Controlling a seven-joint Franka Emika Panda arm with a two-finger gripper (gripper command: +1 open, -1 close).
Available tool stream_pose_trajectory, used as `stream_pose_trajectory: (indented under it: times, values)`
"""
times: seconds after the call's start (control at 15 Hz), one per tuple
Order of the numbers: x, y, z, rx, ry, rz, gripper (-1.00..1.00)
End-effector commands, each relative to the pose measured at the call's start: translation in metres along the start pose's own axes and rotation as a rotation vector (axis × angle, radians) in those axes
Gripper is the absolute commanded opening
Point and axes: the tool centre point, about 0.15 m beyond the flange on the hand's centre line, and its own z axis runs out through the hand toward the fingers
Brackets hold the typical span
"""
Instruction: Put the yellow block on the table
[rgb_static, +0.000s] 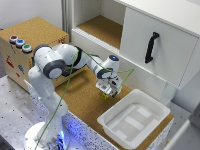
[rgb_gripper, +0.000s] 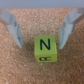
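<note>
The yellow block (rgb_gripper: 45, 46) is a small cube with a black letter N on its top face. In the wrist view it rests on the brown cork table (rgb_gripper: 20, 67). My gripper (rgb_gripper: 41, 44) is open, with one finger (rgb_gripper: 15, 31) on each side of the block and a small gap on both sides, not touching it. In the exterior view the gripper (rgb_static: 107, 91) is low over the table (rgb_static: 82, 105), close to the white tray's far left side. The block (rgb_static: 105, 96) shows only as a tiny yellow spot under the fingers.
A white plastic tray (rgb_static: 134, 119) sits on the table at the exterior view's right of the gripper. A cork-topped box with coloured buttons (rgb_static: 22, 42) stands at the left. A white cabinet with a black handle (rgb_static: 151, 47) rises behind.
</note>
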Motion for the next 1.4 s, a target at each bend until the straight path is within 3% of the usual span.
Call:
stream_pose_trajectory:
  times: [0.0,0.2,0.53,1.33]
  values:
    - [-0.017,-0.021,-0.045,0.051,0.126,-0.072,1.0]
    - [-0.014,-0.028,-0.083,0.037,0.186,-0.1,1.0]
    - [-0.008,-0.049,-0.142,-0.006,0.222,-0.153,1.0]
    - [-0.008,-0.051,-0.147,-0.005,0.229,-0.164,1.0]
